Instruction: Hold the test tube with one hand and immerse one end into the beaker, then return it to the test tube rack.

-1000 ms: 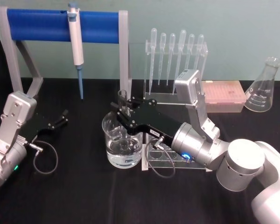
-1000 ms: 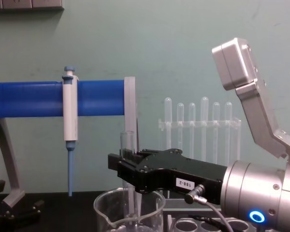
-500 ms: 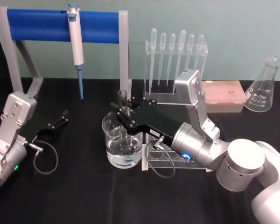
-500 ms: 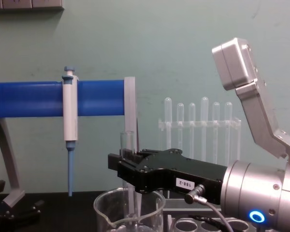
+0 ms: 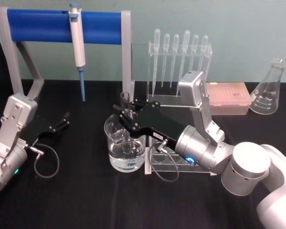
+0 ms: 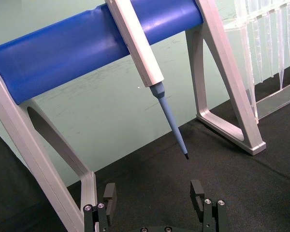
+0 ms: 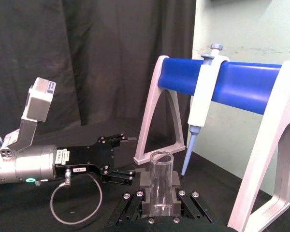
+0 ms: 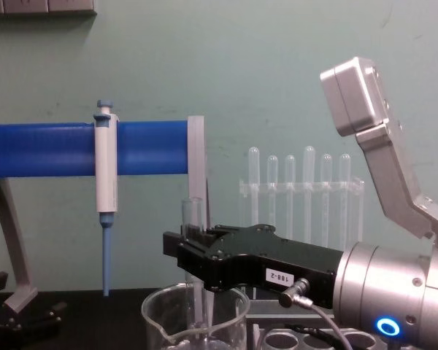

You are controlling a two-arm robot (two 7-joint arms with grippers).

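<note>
Chest view has the right gripper [image 8: 192, 244] clamped on the tube [image 8: 193, 215] just under its rim, lower end down inside the beaker [image 8: 159, 319], just left of the rack [image 5: 157, 167]. Thin glass: light, stiff, fragile, probably slick when wet, so a high, gentle pinch seems right. Left gripper [image 5: 62, 122] sits parked far left, fingers apart.

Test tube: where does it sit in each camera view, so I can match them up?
Head view: test tube upright at centre, in the right gripper's jaws.
Chest view: lower centre, running down into the beaker.
Right wrist view: bottom centre, between the jaws.
Left wrist view: the white-and-blue pipette slants across the top.
Shared landmark: that pipette, hanging on the blue bar.
</note>
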